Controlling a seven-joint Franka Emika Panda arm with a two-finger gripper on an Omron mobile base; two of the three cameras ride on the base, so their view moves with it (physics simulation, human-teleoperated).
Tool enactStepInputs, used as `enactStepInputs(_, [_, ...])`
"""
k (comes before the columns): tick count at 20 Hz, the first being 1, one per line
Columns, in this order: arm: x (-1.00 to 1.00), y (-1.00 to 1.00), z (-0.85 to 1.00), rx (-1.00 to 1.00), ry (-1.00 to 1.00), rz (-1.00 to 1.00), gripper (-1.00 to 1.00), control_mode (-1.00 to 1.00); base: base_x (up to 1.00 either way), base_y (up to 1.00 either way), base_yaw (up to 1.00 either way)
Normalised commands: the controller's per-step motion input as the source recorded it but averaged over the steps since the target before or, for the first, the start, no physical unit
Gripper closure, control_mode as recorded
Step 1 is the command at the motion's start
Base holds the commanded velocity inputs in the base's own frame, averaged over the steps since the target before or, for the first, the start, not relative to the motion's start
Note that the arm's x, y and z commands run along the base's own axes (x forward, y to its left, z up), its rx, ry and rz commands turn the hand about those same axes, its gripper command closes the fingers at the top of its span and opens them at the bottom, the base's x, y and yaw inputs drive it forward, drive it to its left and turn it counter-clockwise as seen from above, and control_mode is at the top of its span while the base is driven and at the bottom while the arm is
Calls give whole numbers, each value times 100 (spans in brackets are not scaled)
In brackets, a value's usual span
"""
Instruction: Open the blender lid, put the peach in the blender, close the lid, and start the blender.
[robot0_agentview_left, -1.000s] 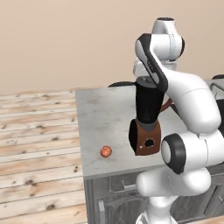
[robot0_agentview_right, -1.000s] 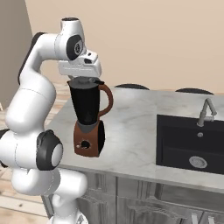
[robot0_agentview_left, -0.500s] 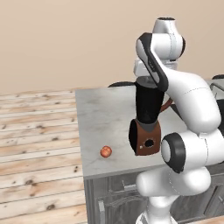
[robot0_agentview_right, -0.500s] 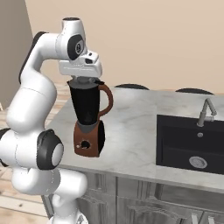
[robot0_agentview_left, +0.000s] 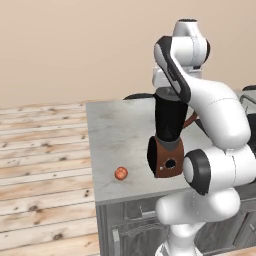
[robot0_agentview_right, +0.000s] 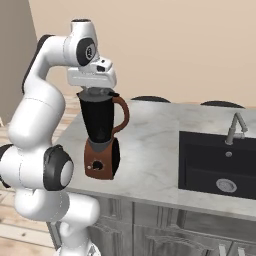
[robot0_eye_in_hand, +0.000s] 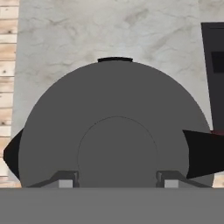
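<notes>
Here the gripper points straight down on top of the lid, its two fingertips closed in on either side of the lid's raised centre, gripping it. In the hand view the round grey lid spans most of the frame, with marble counter above it and the dark sink edge at right. The lid sits on the jar rim of the blender, seen in the right base view directly under the white hand. The blender stands upright near the counter's front edge, handle toward the sink; faucet beyond. In the left base view the arm hides only a little of the blender. The peach lies on the counter near the front edge, apart from the base, on the side away from the sink. Plank floor beyond the counter end.
</notes>
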Motion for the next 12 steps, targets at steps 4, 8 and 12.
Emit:
enactStepInputs(4, [-17, 0, 0, 1, 0, 0, 100, -100, 0, 0, 0])
enactStepInputs(8, [-25, 0, 56, 1, -8, 0, 100, -100, 0, 0, 0])
enactStepInputs(12, [-24, 0, 98, 0, -22, 0, 100, -100, 0, 0, 0])
